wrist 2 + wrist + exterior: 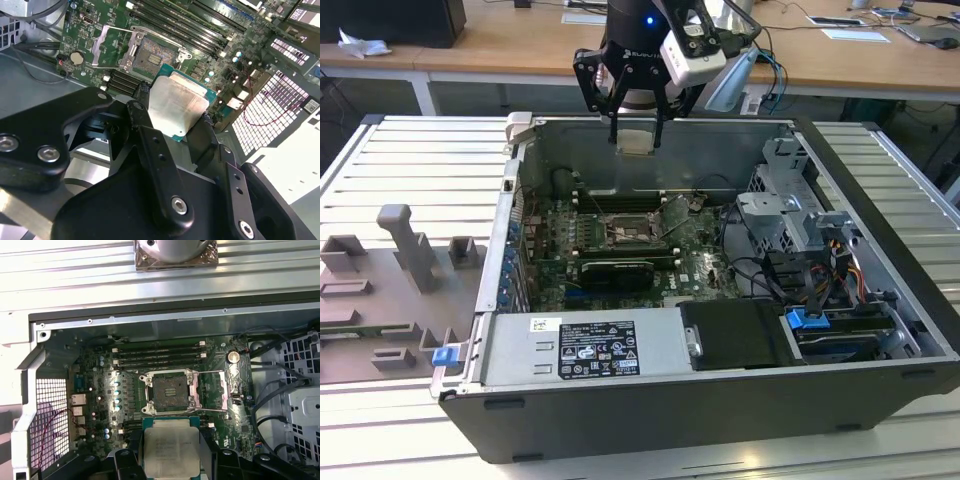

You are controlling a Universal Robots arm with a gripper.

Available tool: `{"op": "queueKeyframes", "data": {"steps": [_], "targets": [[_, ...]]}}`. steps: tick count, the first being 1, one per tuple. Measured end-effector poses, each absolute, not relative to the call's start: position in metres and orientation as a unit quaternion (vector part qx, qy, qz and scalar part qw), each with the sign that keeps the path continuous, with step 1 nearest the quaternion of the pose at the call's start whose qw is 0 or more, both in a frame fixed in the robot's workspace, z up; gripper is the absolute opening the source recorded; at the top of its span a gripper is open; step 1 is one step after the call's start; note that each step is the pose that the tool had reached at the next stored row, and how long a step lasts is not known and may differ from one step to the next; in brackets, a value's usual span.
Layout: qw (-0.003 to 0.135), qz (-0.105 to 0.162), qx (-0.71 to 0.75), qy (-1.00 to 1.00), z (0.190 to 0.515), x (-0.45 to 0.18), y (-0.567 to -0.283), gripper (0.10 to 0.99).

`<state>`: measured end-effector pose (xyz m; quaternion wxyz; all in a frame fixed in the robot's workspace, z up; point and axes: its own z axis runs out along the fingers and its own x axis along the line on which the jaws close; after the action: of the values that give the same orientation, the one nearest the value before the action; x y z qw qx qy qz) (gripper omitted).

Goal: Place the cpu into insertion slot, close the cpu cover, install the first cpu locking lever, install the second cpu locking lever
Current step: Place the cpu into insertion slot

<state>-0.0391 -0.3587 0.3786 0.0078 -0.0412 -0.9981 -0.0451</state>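
My gripper hangs above the open computer case, near its back wall, shut on the cpu. In both wrist views the cpu shows its pale silver face, clamped flat between the black fingers. The insertion slot lies bare on the green motherboard below, a dark square with a silver rim. The cpu cover is swung open beside the slot, and thin metal lever rods stand out around it.
The case walls ring the motherboard. Long black memory slots run beside the socket. A silver-grey power supply, a drive cage and loose cables fill the rest. A grey parts fixture sits at the exterior view's left.
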Motion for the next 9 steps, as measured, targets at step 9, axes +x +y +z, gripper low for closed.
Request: {"op": "queueKeyframes", "data": {"steps": [9], "targets": [[0.008,-0.045,-0.042,-0.998,0.3786,-0.0391,-0.3587,0.541]]}}
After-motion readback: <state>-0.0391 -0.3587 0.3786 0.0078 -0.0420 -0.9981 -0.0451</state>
